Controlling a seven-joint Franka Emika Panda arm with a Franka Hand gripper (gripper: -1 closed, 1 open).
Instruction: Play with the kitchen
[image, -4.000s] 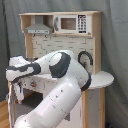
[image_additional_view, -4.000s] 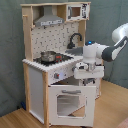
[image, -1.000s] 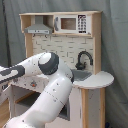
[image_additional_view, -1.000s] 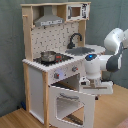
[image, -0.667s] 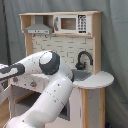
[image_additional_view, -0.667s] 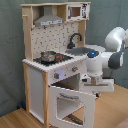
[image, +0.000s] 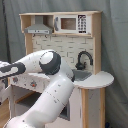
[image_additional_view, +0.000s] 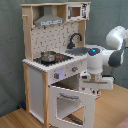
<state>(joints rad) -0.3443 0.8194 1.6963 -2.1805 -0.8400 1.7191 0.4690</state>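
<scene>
Kitchen (image_additional_view: 47, 75): upright on a wood floor (image_additional_view: 115, 112) before a grey curtain (image_additional_view: 10, 50). Oven door (image_additional_view: 72, 102) hangs open in front. Pot (image_additional_view: 48, 56) on the hob, faucet (image_additional_view: 75, 39) behind the sink (image_additional_view: 80, 50). Gripper (image_additional_view: 97, 82) beside the door's top edge; whether it grasps anything cannot be told.

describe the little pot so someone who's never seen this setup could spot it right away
In the second exterior view, find the toy kitchen of white panels and light wood, its oven door hanging open. On the counter, directly under the grey hood, sits the small pot on the black stovetop. It is the only shiny metal vessel there; the black faucet stands farther along.
</scene>
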